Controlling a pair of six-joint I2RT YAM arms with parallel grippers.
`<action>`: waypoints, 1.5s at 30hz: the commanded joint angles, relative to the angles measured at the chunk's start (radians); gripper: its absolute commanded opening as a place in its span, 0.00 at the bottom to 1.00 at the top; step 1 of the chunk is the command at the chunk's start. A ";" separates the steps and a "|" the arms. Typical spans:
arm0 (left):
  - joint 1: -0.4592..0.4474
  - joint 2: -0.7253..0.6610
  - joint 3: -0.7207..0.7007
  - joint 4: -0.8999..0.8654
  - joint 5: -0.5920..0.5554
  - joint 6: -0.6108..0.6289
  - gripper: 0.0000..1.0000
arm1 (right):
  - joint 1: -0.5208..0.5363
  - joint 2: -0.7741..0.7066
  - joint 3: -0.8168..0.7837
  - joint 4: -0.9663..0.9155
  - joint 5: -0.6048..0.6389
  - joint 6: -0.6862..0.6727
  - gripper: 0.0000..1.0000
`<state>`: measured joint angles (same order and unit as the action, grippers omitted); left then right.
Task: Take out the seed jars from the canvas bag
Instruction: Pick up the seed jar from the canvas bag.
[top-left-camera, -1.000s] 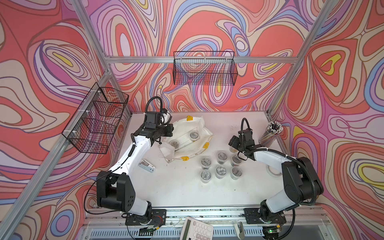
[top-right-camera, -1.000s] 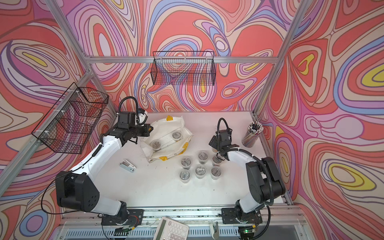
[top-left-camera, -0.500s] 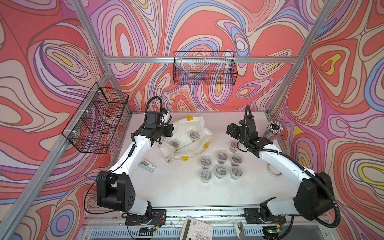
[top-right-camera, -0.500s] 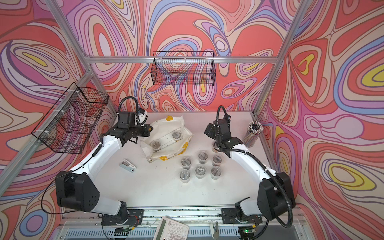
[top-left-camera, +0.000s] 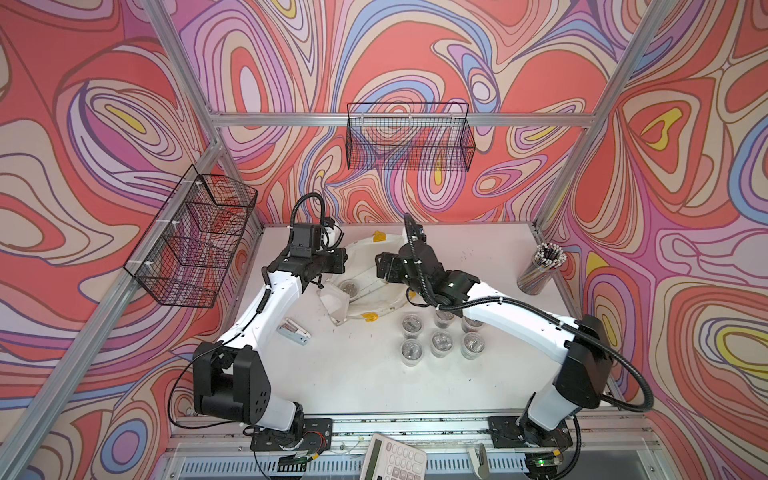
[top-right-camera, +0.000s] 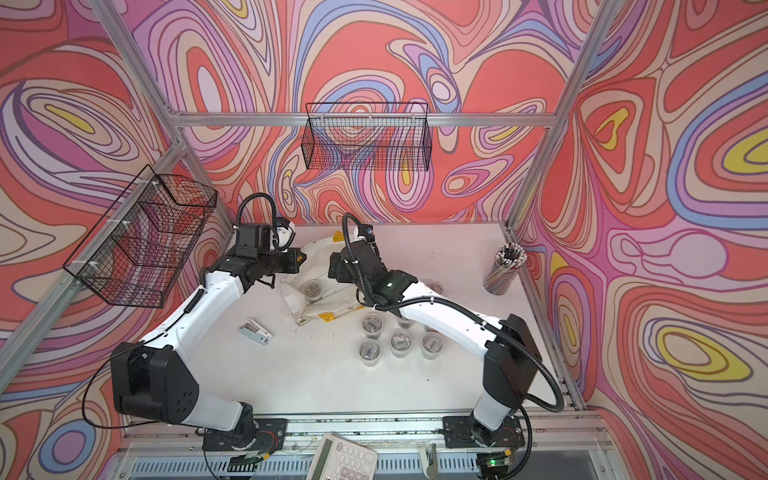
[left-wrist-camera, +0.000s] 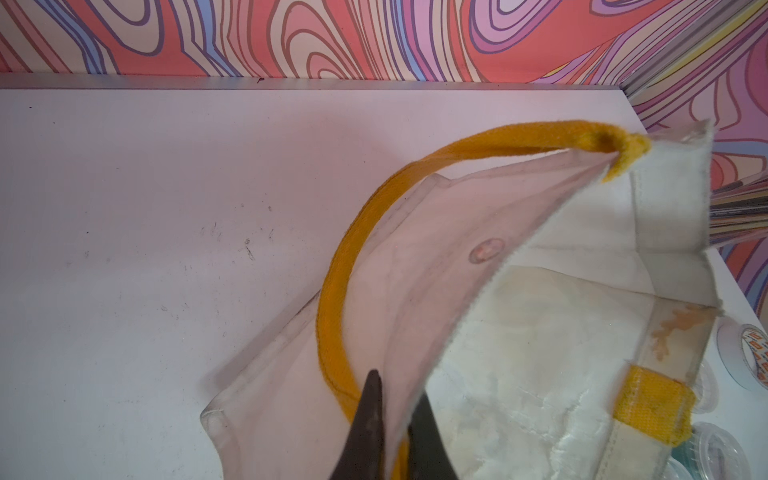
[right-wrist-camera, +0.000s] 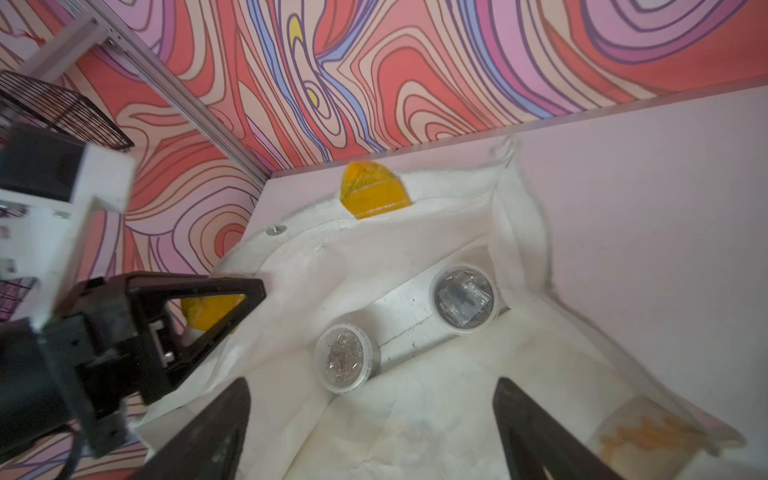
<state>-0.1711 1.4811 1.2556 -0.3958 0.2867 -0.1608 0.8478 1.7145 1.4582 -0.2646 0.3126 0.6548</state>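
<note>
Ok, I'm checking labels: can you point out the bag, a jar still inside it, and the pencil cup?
Bag (right-wrist-camera: 395, 249): right wrist view, on its white fabric.
Jar (right-wrist-camera: 347, 358): right wrist view, middle of its lid.
Pencil cup (top-left-camera: 536, 276): in a top view, on its side wall.

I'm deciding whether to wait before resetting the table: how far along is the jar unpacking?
Done: a cluster of seed jars stands on the table beside the canvas bag. In hand: left gripper pinches the bag's rim, holding it open; right gripper, open and empty, hangs over the opening. Left: two jars inside.
</note>
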 joint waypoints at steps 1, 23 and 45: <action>-0.004 -0.023 0.001 0.000 -0.001 0.010 0.00 | -0.007 0.090 0.039 -0.015 -0.008 -0.003 0.94; -0.024 -0.042 -0.018 0.026 0.014 0.012 0.00 | -0.111 0.421 0.198 0.014 -0.045 0.126 0.94; -0.028 -0.039 -0.018 0.027 0.022 0.009 0.00 | -0.130 0.482 0.206 -0.003 0.030 0.176 0.89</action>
<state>-0.1978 1.4727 1.2488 -0.3923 0.2958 -0.1577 0.7326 2.1902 1.6592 -0.2428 0.3012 0.8062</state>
